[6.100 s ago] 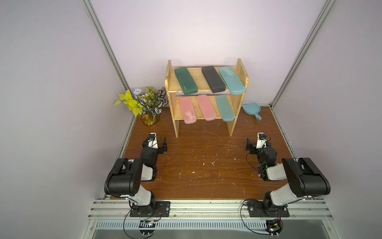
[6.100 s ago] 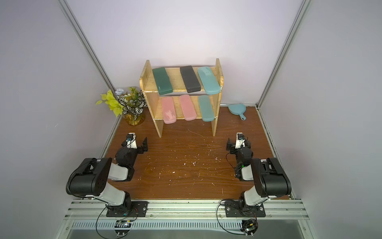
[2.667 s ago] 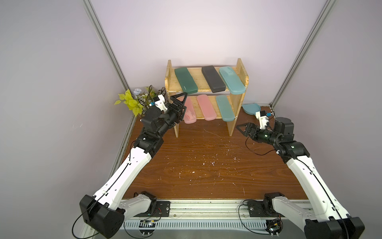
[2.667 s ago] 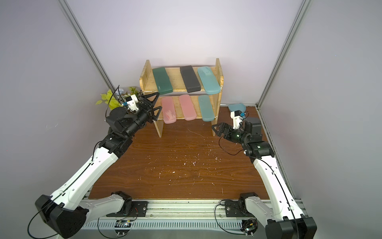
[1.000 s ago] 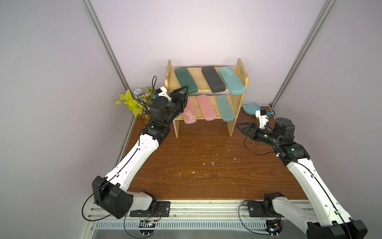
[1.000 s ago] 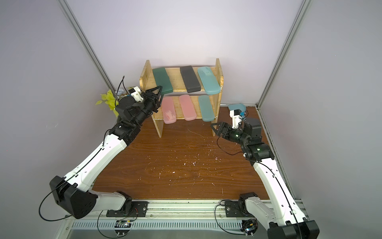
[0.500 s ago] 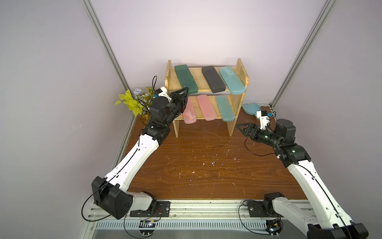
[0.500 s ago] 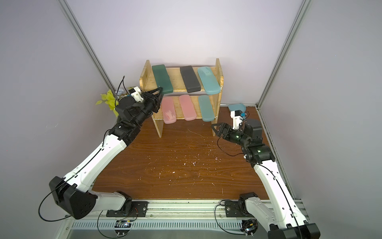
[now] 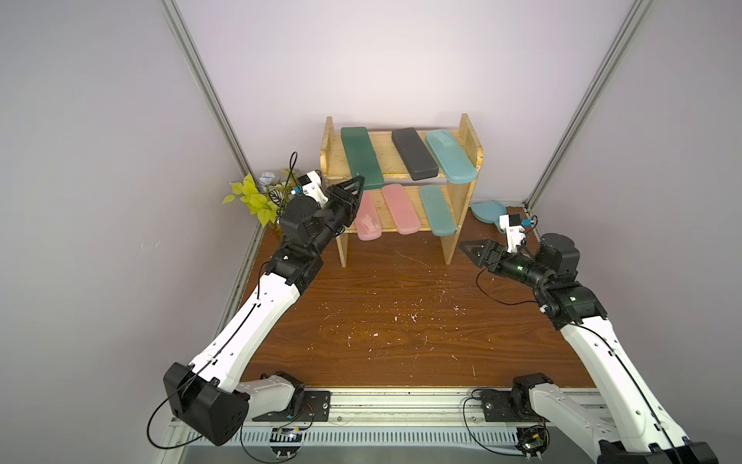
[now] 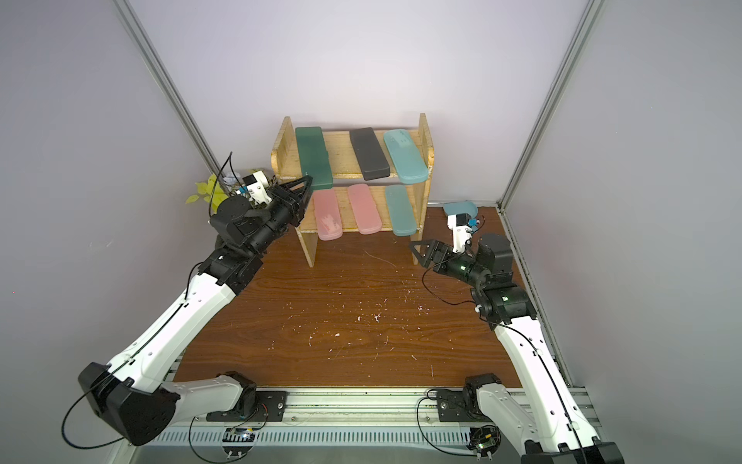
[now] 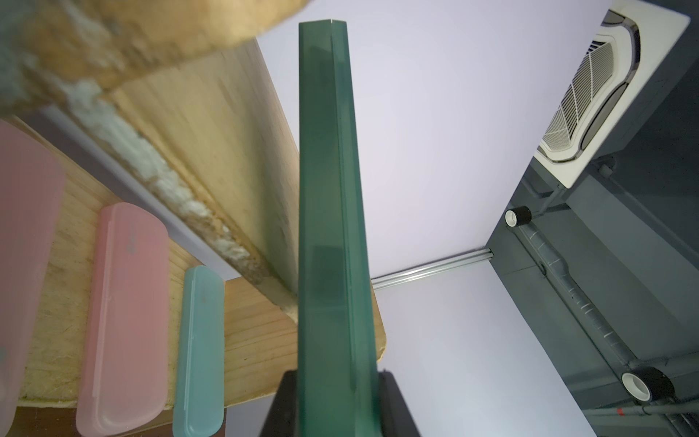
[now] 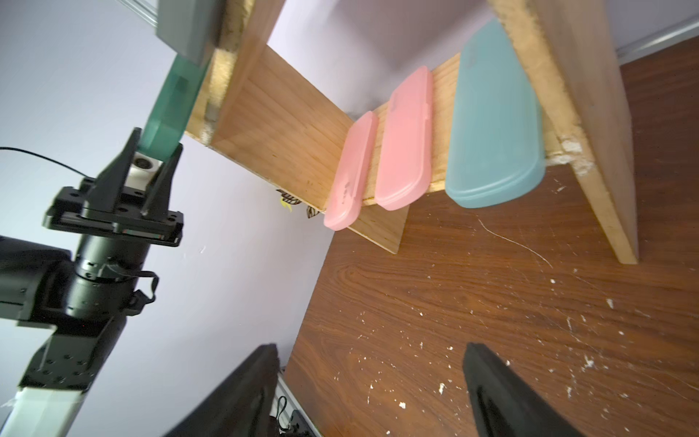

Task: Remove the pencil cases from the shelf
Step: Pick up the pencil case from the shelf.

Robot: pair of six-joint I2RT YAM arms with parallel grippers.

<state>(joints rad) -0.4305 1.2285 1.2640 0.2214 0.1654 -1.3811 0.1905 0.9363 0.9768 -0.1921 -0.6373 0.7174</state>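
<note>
The wooden shelf [image 9: 465,132] stands at the back of the table. Its upper tier holds a dark green pencil case [image 9: 359,156], a black one [image 9: 413,154] and a light teal one [image 9: 451,156]. Two pink cases [image 9: 367,219] [image 9: 400,209] and a teal case [image 9: 437,211] lie on the lower tier. My left gripper [image 9: 359,181] is shut on the dark green case's [image 11: 329,189] near end, which juts past the upper tier's front edge. My right gripper [image 9: 469,253] hangs open and empty by the shelf's right leg, high over the table.
A potted plant [image 9: 257,197] stands behind my left wrist, by the left wall. A blue dustpan [image 9: 488,211] lies right of the shelf, behind my right wrist. White crumbs are scattered over the brown table [image 9: 401,321]. Walls close in on three sides.
My left gripper has closed on the dark green case's near end, and the case has turned slightly on the upper tier. My right gripper has risen and turned and stays open.
</note>
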